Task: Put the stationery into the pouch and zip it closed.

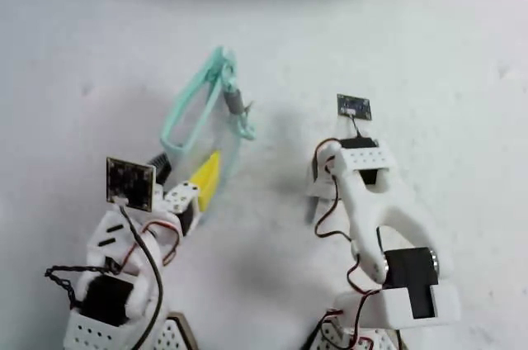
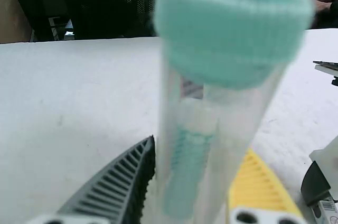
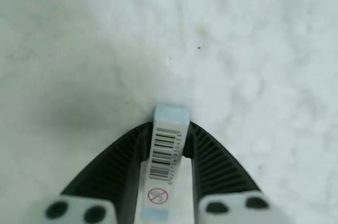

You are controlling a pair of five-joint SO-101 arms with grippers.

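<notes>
See clear plastic pouch with mint-green fabric trim [image 1: 202,115] on flat white table [image 1: 429,53], left of centre, running away from the near-left arm at a slant. Note green-edged mouth gaping in a long loop in high view.

Find left gripper [image 2: 190,192] pinching the pouch's near end: ribbed black finger [image 2: 124,187] on one side, ribbed yellow finger [image 2: 259,187] on the other, both pressed against the clear wall. Make out through the plastic a pale teal stick-like item [image 2: 185,166] lying lengthwise, plus a small dark grey piece [image 1: 234,101] near the far end; cannot identify either more closely.

Find right gripper [image 3: 169,129] pointing down at bare table, well apart from the pouch and to its right. Record both black ribbed fingers [image 3: 211,160] closed on a small white block with pale blue end and barcode label [image 3: 166,155], its blue end poking just past the fingertips. Cannot tell whether the block touches the table.
</notes>
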